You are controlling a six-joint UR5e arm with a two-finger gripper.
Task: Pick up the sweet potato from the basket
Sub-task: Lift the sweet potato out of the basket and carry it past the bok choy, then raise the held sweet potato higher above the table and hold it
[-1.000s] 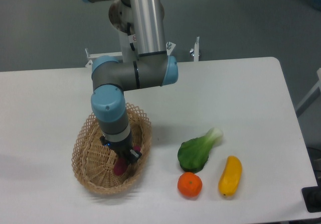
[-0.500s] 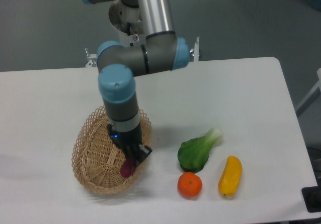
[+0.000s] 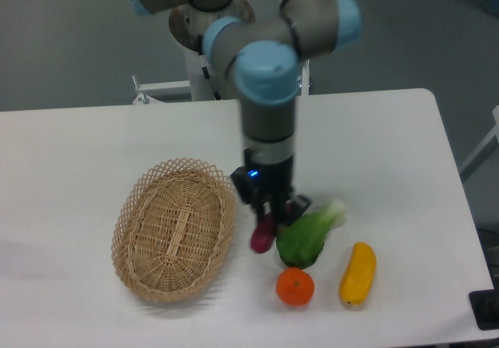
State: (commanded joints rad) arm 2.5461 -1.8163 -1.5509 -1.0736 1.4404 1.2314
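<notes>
The dark purple-red sweet potato (image 3: 263,235) hangs from my gripper (image 3: 270,221), which is shut on its upper end. It is held above the table, to the right of the basket (image 3: 173,229) and just left of a green leafy vegetable. The oval wicker basket lies on the table at the left with nothing in it. My arm comes down from the top of the view, and the gripper body hides the top of the sweet potato.
A green leafy vegetable (image 3: 306,235) lies right beside the held sweet potato. A round orange fruit (image 3: 295,287) sits below it, and a yellow oblong vegetable (image 3: 358,273) lies further right. The table's front edge runs close below them.
My gripper has lifted the sweet potato out of the basket and carried it right, over the rim, to beside the green vegetable. The basket now holds nothing.
</notes>
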